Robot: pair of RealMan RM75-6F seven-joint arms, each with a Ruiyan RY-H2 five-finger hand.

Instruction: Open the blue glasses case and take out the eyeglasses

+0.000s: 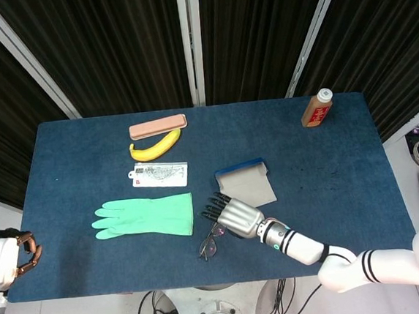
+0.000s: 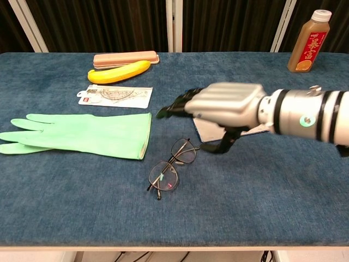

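The blue glasses case lies open mid-table, its grey inside facing up. The eyeglasses lie on the blue cloth just in front of it, lenses flat, free of any grip. My right hand hovers over the case's near edge and above the eyeglasses. Its dark fingers stretch out to the left, the thumb hangs down, and it holds nothing. In the chest view my right hand hides most of the case. My left hand rests off the table's near left corner, empty.
A green rubber glove lies left of the eyeglasses. Behind it are a packaged card, a banana and a pink case. A brown bottle stands at the far right of the table.
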